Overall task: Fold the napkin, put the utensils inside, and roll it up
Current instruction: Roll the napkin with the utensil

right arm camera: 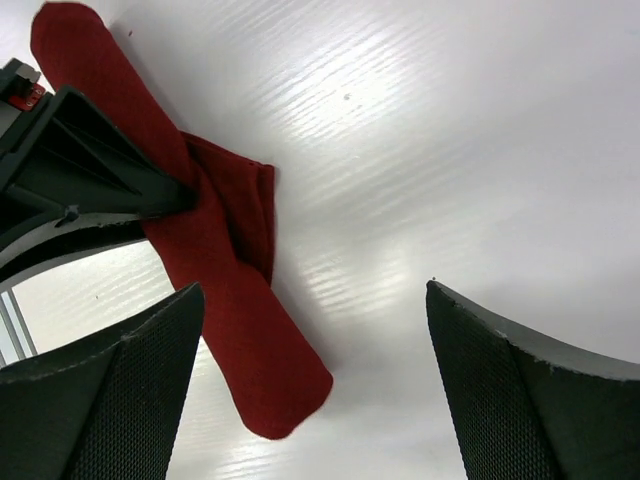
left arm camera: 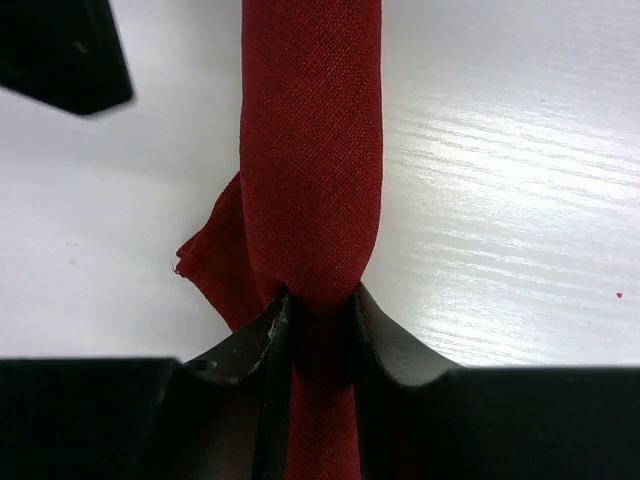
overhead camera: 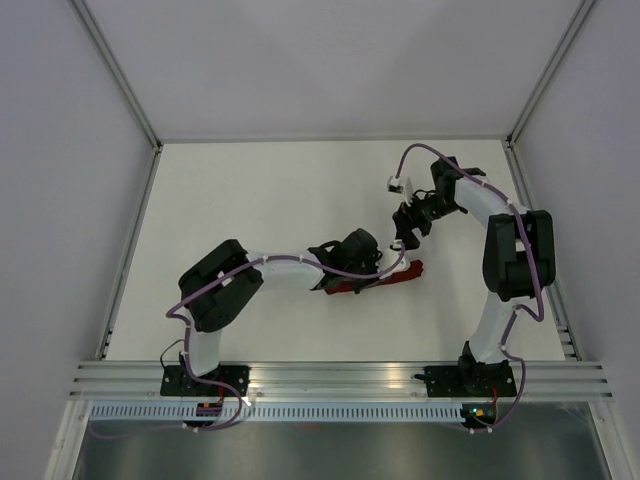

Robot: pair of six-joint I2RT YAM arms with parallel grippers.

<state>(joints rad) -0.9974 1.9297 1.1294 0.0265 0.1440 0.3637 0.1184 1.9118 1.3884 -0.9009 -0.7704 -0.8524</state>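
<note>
The napkin [overhead camera: 398,274] is a tight maroon roll lying on the white table, with a loose flap [left arm camera: 215,260] sticking out on one side. My left gripper [overhead camera: 362,262] is shut on the roll; in the left wrist view its fingers [left arm camera: 380,330] pinch the cloth [left arm camera: 310,150] from both sides. My right gripper [overhead camera: 407,236] hovers just above the roll's right end, open, with nothing between its fingers [right arm camera: 500,390]. The roll's end [right arm camera: 265,385] lies below, nearer the left finger. The utensils are out of view.
White enclosure walls stand to the left, right and back of the table [overhead camera: 270,200]. An aluminium rail [overhead camera: 340,378] runs along the near edge by the arm bases. A dark part of the right gripper [left arm camera: 60,50] shows in the left wrist view's top left corner.
</note>
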